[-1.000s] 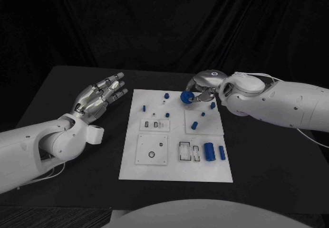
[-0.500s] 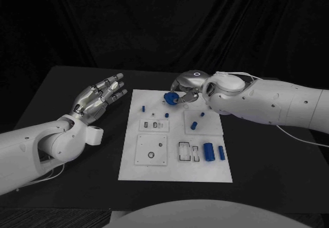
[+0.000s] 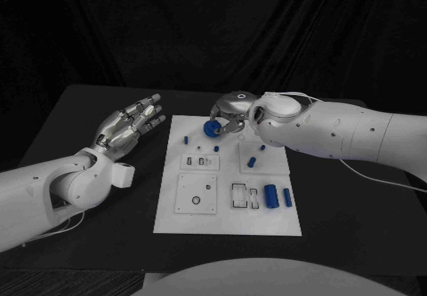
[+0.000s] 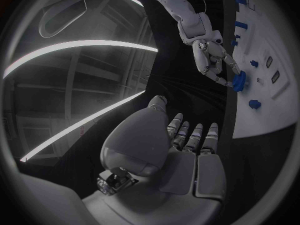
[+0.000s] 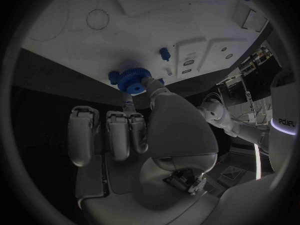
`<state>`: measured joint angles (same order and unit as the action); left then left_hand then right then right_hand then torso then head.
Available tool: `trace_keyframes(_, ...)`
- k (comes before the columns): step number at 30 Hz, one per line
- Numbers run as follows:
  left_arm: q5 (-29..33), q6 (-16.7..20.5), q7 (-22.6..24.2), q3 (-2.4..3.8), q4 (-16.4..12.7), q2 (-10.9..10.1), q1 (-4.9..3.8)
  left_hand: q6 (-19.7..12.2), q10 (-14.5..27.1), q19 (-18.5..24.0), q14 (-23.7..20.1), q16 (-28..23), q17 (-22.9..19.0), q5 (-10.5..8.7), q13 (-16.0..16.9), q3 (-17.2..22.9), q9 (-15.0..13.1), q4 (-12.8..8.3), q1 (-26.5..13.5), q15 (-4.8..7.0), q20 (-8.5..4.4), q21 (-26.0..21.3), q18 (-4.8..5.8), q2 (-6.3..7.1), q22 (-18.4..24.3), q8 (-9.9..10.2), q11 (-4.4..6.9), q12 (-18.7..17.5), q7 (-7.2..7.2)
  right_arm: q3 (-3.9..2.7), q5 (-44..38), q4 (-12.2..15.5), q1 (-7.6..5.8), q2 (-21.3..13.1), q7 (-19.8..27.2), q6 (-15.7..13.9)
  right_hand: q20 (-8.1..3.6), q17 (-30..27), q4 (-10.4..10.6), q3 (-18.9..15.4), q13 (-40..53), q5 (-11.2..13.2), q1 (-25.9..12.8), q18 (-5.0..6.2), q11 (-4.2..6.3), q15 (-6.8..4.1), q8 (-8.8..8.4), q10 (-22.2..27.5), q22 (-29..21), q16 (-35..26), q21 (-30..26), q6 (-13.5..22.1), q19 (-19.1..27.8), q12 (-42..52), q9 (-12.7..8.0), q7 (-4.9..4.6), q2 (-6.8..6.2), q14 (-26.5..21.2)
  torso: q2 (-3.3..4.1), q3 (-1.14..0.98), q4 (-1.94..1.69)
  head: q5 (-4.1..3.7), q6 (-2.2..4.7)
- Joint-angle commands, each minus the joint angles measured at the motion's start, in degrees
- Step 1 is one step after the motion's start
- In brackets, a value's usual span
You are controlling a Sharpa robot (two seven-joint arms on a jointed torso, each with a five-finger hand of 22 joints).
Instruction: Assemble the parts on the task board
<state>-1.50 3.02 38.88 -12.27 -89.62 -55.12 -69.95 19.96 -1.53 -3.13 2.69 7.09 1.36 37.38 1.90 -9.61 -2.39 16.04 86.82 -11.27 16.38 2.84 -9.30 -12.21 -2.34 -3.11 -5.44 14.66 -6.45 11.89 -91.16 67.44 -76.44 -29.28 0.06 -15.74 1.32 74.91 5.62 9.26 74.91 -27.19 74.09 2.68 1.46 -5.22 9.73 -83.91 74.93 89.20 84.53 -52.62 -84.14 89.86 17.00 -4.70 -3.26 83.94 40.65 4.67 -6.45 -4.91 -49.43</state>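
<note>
My right hand (image 3: 233, 113) hovers over the far left part of the white task board (image 3: 228, 213) and pinches a round blue gear (image 3: 211, 128) between thumb and a finger. In the right wrist view the gear (image 5: 132, 79) sits just off the board beside a small blue peg (image 5: 164, 53). The left wrist view shows the right hand (image 4: 215, 60) with the gear (image 4: 240, 79) above the board. My left hand (image 3: 129, 126) is raised left of the board, fingers spread, holding nothing. Small blue pegs (image 3: 187, 140) stand near the board's far left.
Blue cylinders (image 3: 271, 196) lie at the board's right side beside rectangular slots (image 3: 241, 195). Another blue piece (image 3: 252, 163) lies mid-board. A square plate with a round hole (image 3: 197, 193) sits at the near left. Black table surrounds the board.
My right hand has carried the blue gear leftward across the board's far end, from the right half to the left half. The left hand has stayed still.
</note>
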Motion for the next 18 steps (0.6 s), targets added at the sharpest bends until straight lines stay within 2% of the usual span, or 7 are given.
trace_keyframes(1,-0.05,-0.63,9.1,0.05,-0.08,0.09,0.06,-0.32,0.01,-0.15,-0.02,0.34,0.06,0.35,0.07,0.21,0.07,0.02,0.51,-0.21,0.31,0.3,-0.23,-0.05,-0.04,0.33,-0.4,0.21,-0.05,-0.03,0.07,-0.32,0.21,0.36,0.73,1.15,-0.09,13.56,0.22,0.21,15.09,-0.28,-0.18,-0.96,-0.27,0.11,4.74,-6.09,11.02,0.0,0.02,-0.42,-1.96,0.14,6.82,0.95,0.23,5.75,-0.01,0.02,0.04,-0.03,-0.03)
trace_keyframes(7,-0.05,-0.73,9.05,0.05,0.02,0.2,0.06,-0.32,0.01,-0.15,-0.02,0.34,0.06,0.35,0.07,0.21,0.07,0.02,0.51,-0.21,0.31,0.3,-0.23,-0.05,-0.04,0.33,-0.4,0.21,-0.05,-0.03,0.07,-0.43,0.27,0.6,0.51,1.76,0.02,13.54,0.18,0.29,15.09,-0.1,-0.21,-0.92,-0.34,0.22,4.52,-6.09,10.95,-0.01,-0.1,0.03,-1.87,0.14,6.79,0.81,0.18,5.74,-0.01,0.0,0.03,-0.06,-0.08)
trace_keyframes(18,-0.05,-0.98,8.85,0.05,0.3,0.38,0.06,-0.3,-0.06,-0.14,-0.03,0.33,0.05,0.37,0.08,0.27,0.06,0.05,0.56,-0.21,0.3,0.3,-0.19,-0.01,-0.03,0.32,-0.51,0.32,-0.09,-0.04,0.07,-0.45,0.33,0.41,-0.49,3.74,0.56,13.63,0.11,0.97,15.09,0.27,-0.5,-0.74,-0.64,0.72,2.24,-6.09,10.67,0.04,-0.7,2.61,-1.44,0.14,5.95,0.26,-0.16,5.75,-0.02,0.02,0.07,-0.06,-0.41)
